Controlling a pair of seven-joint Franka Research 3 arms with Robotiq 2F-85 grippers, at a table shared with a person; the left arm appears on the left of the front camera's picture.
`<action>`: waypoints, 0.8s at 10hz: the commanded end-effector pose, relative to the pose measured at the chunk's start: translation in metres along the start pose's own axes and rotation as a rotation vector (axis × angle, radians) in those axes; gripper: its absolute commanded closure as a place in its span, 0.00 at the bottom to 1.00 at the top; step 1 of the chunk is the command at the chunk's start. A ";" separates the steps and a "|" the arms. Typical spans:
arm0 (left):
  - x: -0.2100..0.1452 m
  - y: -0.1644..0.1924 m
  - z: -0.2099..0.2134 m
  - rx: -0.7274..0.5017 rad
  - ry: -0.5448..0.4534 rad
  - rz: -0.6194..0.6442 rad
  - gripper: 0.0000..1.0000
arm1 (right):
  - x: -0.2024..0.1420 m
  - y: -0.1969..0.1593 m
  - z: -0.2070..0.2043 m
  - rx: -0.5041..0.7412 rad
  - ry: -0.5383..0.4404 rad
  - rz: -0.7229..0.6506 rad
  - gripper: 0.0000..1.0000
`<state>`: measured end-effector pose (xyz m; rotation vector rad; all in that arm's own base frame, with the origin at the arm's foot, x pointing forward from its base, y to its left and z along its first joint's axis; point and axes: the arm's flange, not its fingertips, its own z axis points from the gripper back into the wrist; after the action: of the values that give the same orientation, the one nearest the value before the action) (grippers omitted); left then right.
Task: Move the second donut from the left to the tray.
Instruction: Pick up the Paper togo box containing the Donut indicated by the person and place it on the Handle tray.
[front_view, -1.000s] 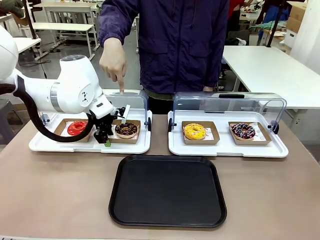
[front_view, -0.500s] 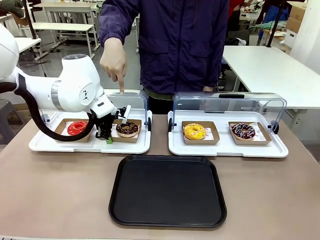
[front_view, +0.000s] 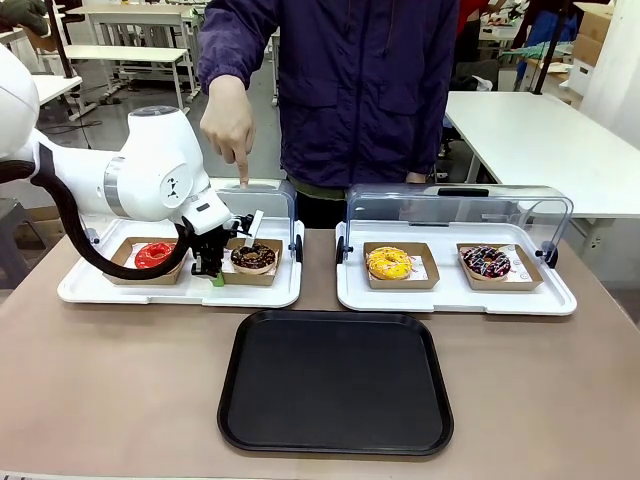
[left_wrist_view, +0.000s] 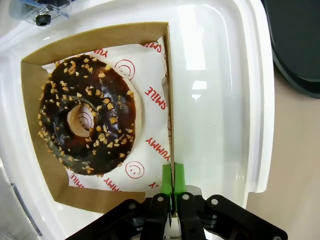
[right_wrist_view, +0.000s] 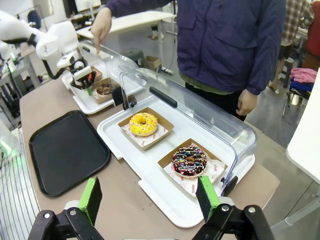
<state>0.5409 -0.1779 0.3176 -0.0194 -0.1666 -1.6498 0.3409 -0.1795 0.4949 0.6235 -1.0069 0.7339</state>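
Note:
The chocolate donut with light sprinkles (front_view: 253, 257) (left_wrist_view: 87, 116) (right_wrist_view: 105, 89) lies in its square brown cardboard tray (left_wrist_view: 31, 125) on the left white tray. My left gripper (front_view: 213, 272) (left_wrist_view: 172, 176) is shut, its green pads pinching the cardboard tray's side wall beside the donut. The large black tray (front_view: 335, 385) (left_wrist_view: 295, 45) (right_wrist_view: 67, 152) lies bare at the table's front middle. In the right wrist view my right gripper (right_wrist_view: 149, 195) hangs open above the table's near right corner, holding nothing.
A red-glazed donut (front_view: 155, 255) sits left of the chocolate one. A yellow donut (front_view: 390, 263) and a dark donut with coloured sprinkles (front_view: 487, 262) lie on the right white tray (front_view: 455, 300) under its raised clear lid. The person's hand (front_view: 230, 125) points down at the left tray's lid.
My left gripper has closed at the cardboard tray's edge and the arm's elbow has shifted a little. The donut has barely moved. The person's pointing hand is unchanged.

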 end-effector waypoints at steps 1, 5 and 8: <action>-0.001 -0.001 -0.001 0.002 0.001 -0.002 1.00 | 0.001 -0.003 -0.001 -0.001 -0.032 0.025 0.00; 0.009 -0.017 0.030 0.108 0.041 -0.016 0.98 | 0.001 -0.003 -0.001 -0.001 -0.032 0.025 0.00; 0.017 -0.049 0.070 0.157 0.074 0.023 0.98 | 0.001 -0.003 -0.001 -0.001 -0.032 0.025 0.00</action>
<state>0.5072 -0.1840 0.3780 0.1142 -0.2530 -1.6437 0.3409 -0.1795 0.4949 0.6238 -1.0066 0.7341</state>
